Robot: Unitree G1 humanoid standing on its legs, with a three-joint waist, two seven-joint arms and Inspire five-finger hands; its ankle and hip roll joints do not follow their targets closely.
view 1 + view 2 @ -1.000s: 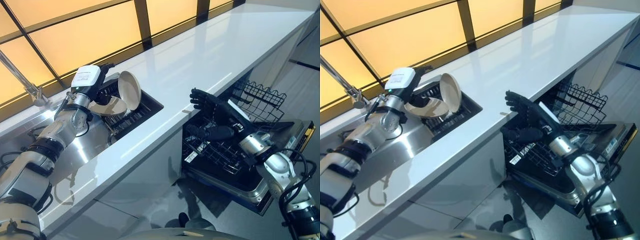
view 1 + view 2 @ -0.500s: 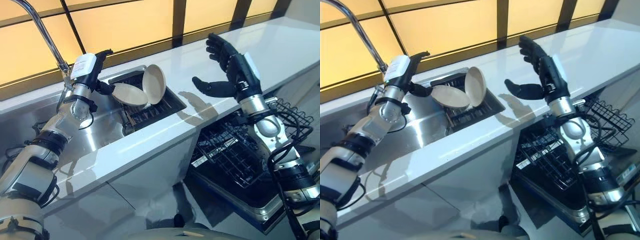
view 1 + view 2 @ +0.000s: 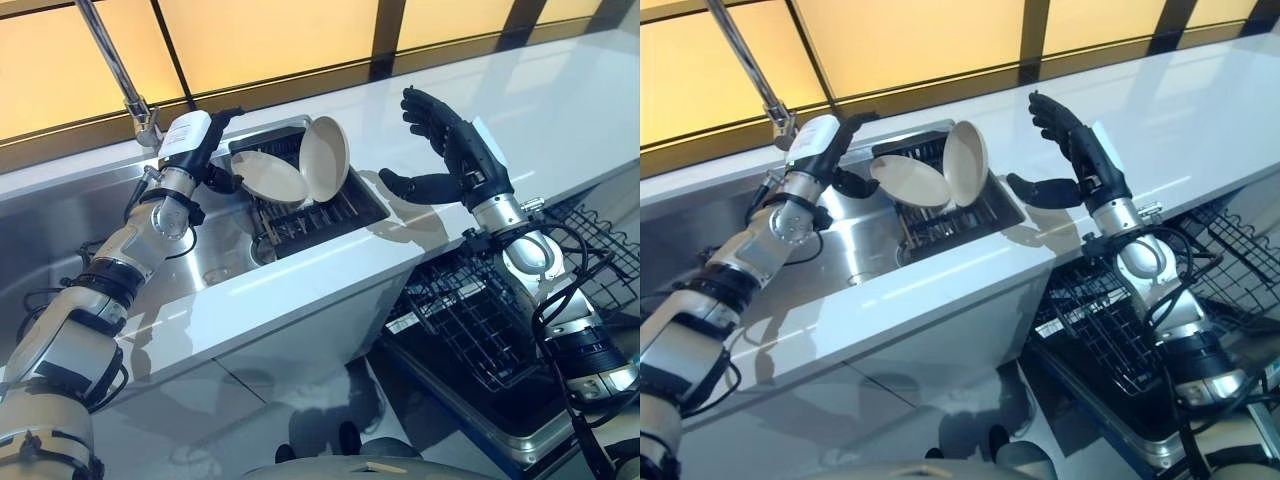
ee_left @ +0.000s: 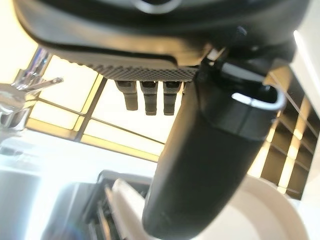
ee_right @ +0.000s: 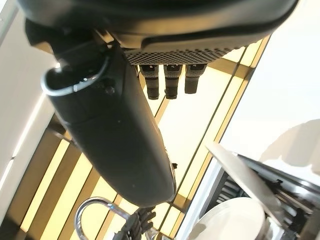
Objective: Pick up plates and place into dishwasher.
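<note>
Two cream plates stand in a dark rack inside the sink. One plate lies tilted nearly flat, the other stands upright on its edge just right of it. My left hand is at the tilted plate's left rim, fingers straight above it and thumb reaching against the rim. My right hand hovers open over the white counter, palm facing the upright plate from a short way to its right. The dishwasher rack is pulled out below the counter at lower right.
A chrome faucet rises behind my left hand, over the steel sink basin. The white counter runs off to the right. The open dishwasher door juts out low at the right.
The camera has swung left. My right hand has risen from the dishwasher rack to above the counter and come closer to the upright plate. The left hand stays at the tilted plate.
</note>
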